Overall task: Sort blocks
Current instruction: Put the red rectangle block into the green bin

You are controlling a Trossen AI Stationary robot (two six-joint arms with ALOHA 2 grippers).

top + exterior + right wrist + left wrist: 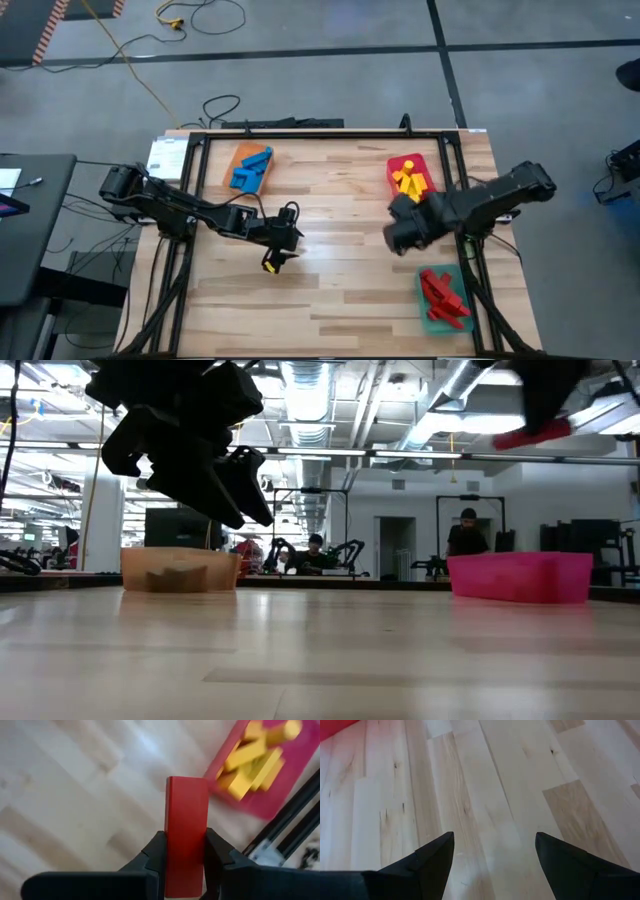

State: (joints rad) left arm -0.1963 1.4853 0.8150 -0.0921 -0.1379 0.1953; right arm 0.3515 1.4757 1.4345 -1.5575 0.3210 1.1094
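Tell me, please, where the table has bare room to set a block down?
The wide middle between the orange tray and the red tray is bare wood, as is the near-left corner. The right edge is crowded: the right gripper, shut on a red block, hangs between the red tray and green tray.

We see a pale, smooth wooden tabletop (330, 270) with a soft sheen, a matt red block (186, 835) and smooth plastic-looking trays (520, 575).

The light wooden counter (330, 290) holds three trays: an orange tray (240, 158) with blue blocks, a red tray (427, 165) with yellow blocks, and a green tray (440, 318) with red blocks.
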